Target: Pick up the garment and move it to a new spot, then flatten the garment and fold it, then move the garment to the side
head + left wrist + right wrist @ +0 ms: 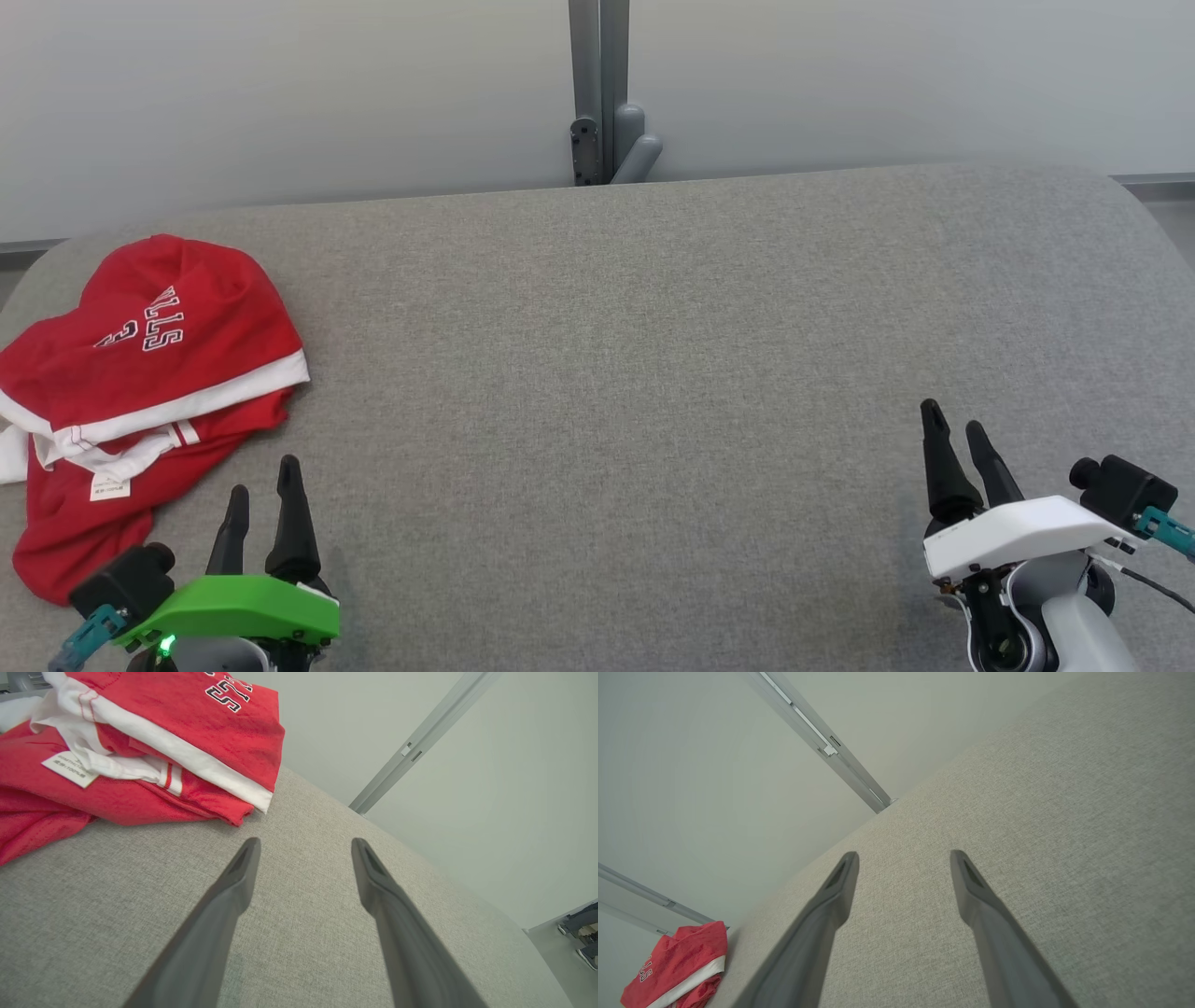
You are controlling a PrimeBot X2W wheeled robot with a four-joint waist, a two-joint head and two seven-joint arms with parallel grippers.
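The red garment (140, 392) lies bunched at the left edge of the grey padded table (653, 355), running from near its front left corner toward the back. The left gripper (264, 474), fingers parted and empty, sits just beside it, with the cloth ahead and to its left. The right gripper (952, 415), likewise spread and empty, is well apart by the right edge, so the left arm seems better placed

There is one red garment (140, 392) with white trim at the left of one grey worktop (653, 373), and it carries one white label (109, 486). Two hands are at the near edge, one left hand (264, 476) under a green cover and one right hand (952, 416) under a white cover, each with two dark fingers (294, 523), four in all. One grey post (597, 93) stands behind the far edge.
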